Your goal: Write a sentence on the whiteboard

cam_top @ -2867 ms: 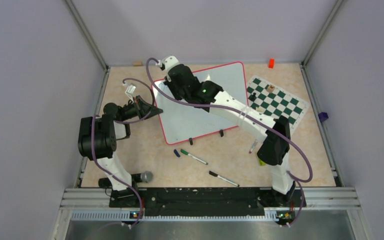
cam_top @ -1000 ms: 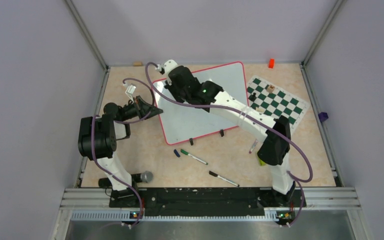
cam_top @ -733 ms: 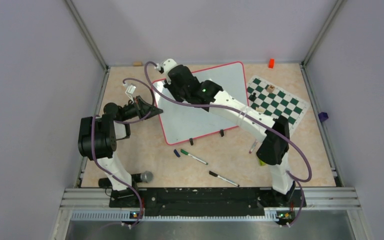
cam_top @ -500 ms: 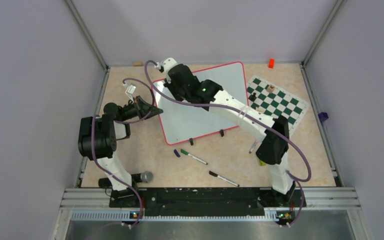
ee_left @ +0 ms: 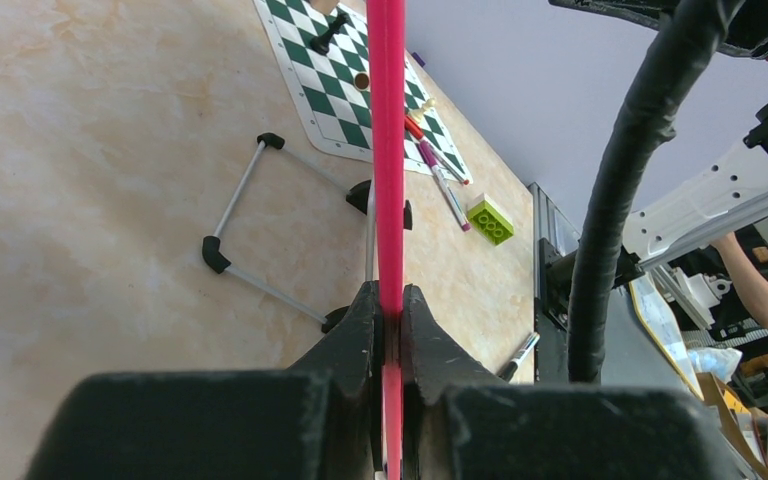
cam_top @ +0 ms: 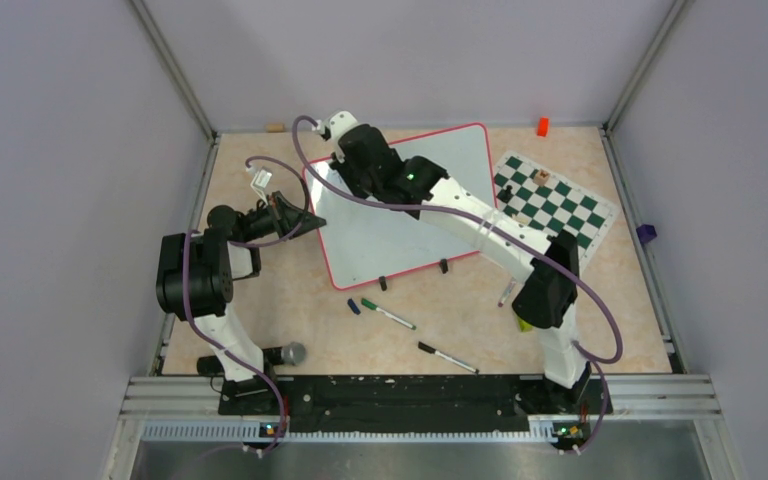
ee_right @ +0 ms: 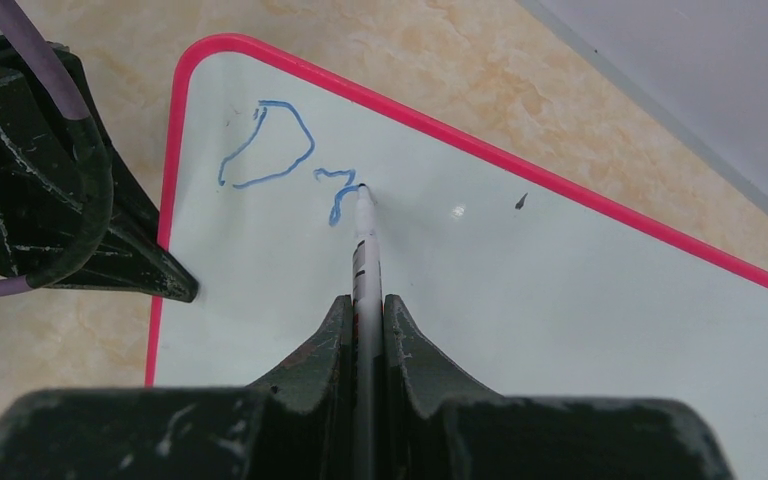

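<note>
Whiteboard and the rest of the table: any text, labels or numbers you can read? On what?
"D" then a part-drawn second letter, maybe "r": blue marker writing on the whiteboard, near its corner at upper left in the right wrist view.
Dark marks on the pen in the right claw: too small to read.
Chess mat, loose pens: no legible print.

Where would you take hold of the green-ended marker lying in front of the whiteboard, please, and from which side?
I would grip the green-ended marker across its white barrel, near the middle, coming straight down from above. It lies flat on the table, with bare tabletop along both long sides.
</note>
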Controlling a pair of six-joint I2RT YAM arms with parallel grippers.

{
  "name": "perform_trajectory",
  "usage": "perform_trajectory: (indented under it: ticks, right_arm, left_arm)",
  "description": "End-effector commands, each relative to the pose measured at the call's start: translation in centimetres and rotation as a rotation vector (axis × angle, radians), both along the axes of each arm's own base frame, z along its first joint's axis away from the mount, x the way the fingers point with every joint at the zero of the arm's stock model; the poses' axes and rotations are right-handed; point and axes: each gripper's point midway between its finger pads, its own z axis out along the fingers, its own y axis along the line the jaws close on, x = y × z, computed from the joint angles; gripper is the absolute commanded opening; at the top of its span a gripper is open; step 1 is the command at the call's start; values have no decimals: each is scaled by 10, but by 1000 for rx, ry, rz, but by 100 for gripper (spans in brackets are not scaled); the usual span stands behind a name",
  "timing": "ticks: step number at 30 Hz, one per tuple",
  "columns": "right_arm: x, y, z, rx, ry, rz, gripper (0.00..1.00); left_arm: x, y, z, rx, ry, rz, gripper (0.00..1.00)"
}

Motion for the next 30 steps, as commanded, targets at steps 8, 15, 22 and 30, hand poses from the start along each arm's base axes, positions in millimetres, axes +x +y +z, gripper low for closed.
perform_trajectory:
  ticks: [8, 15, 22, 30]
  right_arm:
    - [2, -13, 48, 125, -71, -6, 0]
    - [-16, -27, 70, 186, -98, 27, 0]
    - [-20, -35, 64, 168, -91, 15, 0]
    - [-9, -31, 47, 127, -72, -11, 0]
  left_arm:
    - [-3, -3, 19, 49, -194, -33, 0]
    - [-4, -3, 20, 51, -199, -33, 0]
    - [-4, -3, 20, 52, -203, -31, 0]
    - [-5, -3, 20, 53, -204, -32, 0]
